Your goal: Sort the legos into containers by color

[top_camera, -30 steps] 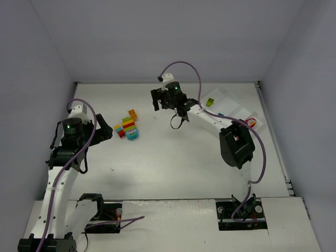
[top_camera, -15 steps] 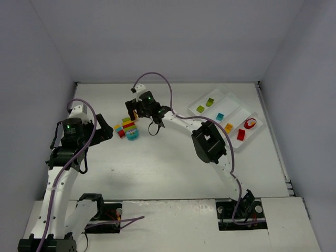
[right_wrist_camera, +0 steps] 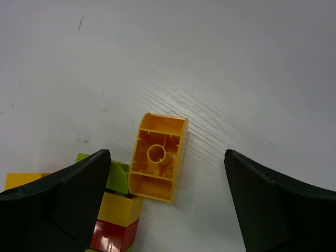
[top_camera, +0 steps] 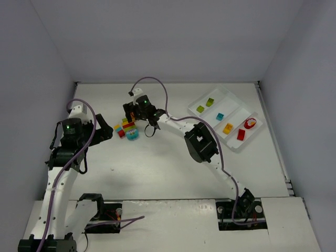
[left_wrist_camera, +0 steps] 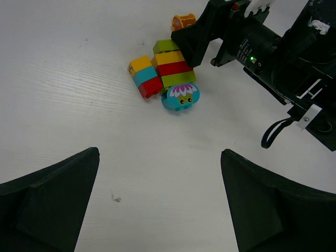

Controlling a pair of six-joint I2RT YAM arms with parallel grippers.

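The legos lie in a small pile (top_camera: 127, 128) at the table's left middle: lime green, yellow, red and teal bricks, and a round teal one with a face (left_wrist_camera: 178, 97). An orange-yellow brick (right_wrist_camera: 157, 157) lies upside down at the pile's far edge. My right gripper (top_camera: 130, 112) hovers over it, open, with the brick between the jaws (right_wrist_camera: 166, 168) but not touching them. My left gripper (left_wrist_camera: 159, 153) is open and empty, just left of the pile (top_camera: 106, 131). The white divided tray (top_camera: 234, 111) stands at the far right.
The tray holds two lime green bricks (top_camera: 205, 105), a teal one (top_camera: 220, 116), an orange one (top_camera: 228, 128) and red pieces (top_camera: 241, 134), each color in its own compartment. The right arm's links (top_camera: 199, 143) stretch across the middle of the table.
My right gripper has swung left from near the tray to above the lego pile and come down over the orange-yellow brick. The left arm has not moved.
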